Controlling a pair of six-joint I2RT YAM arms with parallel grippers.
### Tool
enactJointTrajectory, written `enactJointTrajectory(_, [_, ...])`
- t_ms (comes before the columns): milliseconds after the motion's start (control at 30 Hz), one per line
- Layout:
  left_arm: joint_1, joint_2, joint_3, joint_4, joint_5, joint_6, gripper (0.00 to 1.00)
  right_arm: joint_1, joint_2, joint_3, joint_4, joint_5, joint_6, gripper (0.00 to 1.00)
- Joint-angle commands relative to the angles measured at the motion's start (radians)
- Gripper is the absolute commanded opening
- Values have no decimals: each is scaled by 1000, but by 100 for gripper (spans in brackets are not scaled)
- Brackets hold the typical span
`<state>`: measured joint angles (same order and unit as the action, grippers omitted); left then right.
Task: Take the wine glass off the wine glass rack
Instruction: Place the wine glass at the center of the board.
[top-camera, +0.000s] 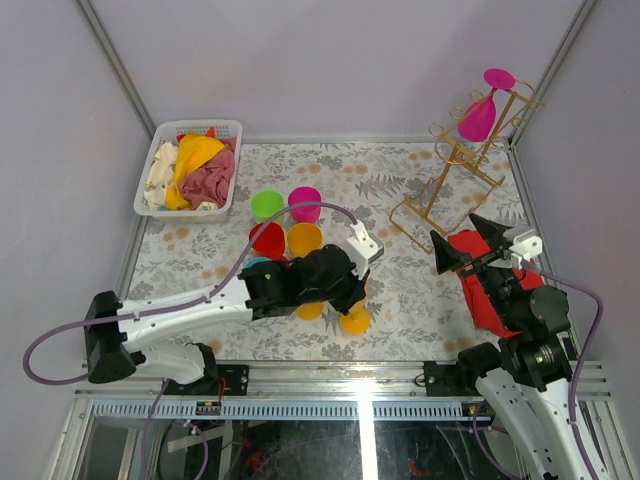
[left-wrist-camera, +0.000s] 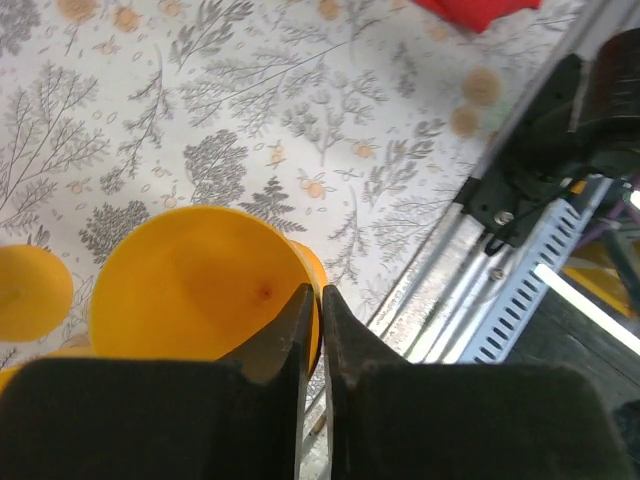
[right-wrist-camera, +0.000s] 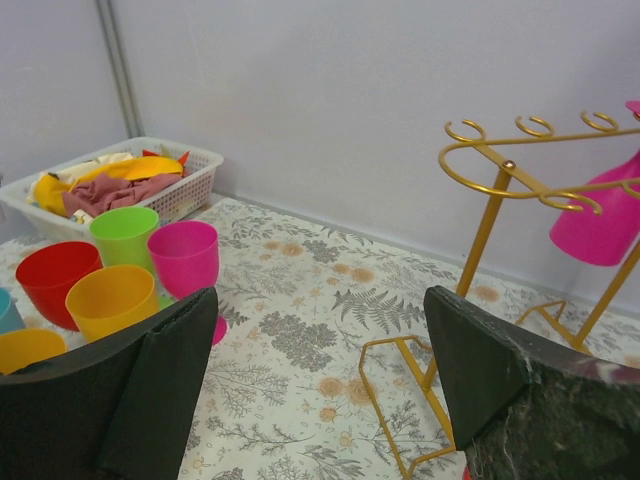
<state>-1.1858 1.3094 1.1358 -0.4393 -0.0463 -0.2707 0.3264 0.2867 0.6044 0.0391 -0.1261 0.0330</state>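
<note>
The wine glass (top-camera: 480, 115) is pink and hangs upside down on the gold wire rack (top-camera: 450, 185), foot up in the looped hooks at the rack's far, high end. That end sits in the far right corner of the table (top-camera: 420, 300), close to both the back wall and the right wall, so there is little room behind or to the right of the glass. The rack's rectangular base reaches toward the middle of the table, with bare flowered surface in front and to its left.

The right gripper (top-camera: 468, 243) is near the low front end of the rack, apart from it, jaws spread wide with nothing between them. In the right wrist view the rack's post (right-wrist-camera: 490, 215) rises ahead and the glass bowl (right-wrist-camera: 600, 220) shows at the right edge.

The left gripper (left-wrist-camera: 320, 300) is closed tight, its tips pinching the rim of an orange wine glass near the table's front edge rail. A group of coloured wine glasses stands mid-table, and a white basket (top-camera: 158, 158) of cloths sits in the far left corner, both well apart from the rack.
</note>
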Motion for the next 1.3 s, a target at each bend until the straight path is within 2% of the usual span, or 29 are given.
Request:
enactJointTrajectory(0, [-22,32,-43,124,-203,29,8,-3,-12,43,56,118,48,91])
enactJointTrajectory(267, [-22,68,-99,184,-292,28,12,-3,-6,57,28,134,43,91])
enactJointTrajectory(500, [-23,69,-82,166,-287,29,12,-3,4,52,23,151,47,91])
enactJointTrajectory(533, [-23,65,-71,159,-253,40,16,-3,8,52,21,152,52,91])
enactJointTrajectory(700, [-23,58,-32,133,-193,38,24,-3,12,60,9,159,58,92])
enactJointTrajectory(833, [-23,32,-6,111,-196,28,31,-3,26,97,-24,156,93,91])
enactJointTrajectory(1000, [-23,-7,57,43,-198,11,46,-3,54,158,-27,17,99,95])
enactJointTrajectory(1100, [-21,-42,79,25,-191,10,52,-3,92,197,-26,34,115,96])
enactJointTrajectory(1267, [-16,-105,92,5,-185,3,63,-3,212,298,-75,97,29,96])
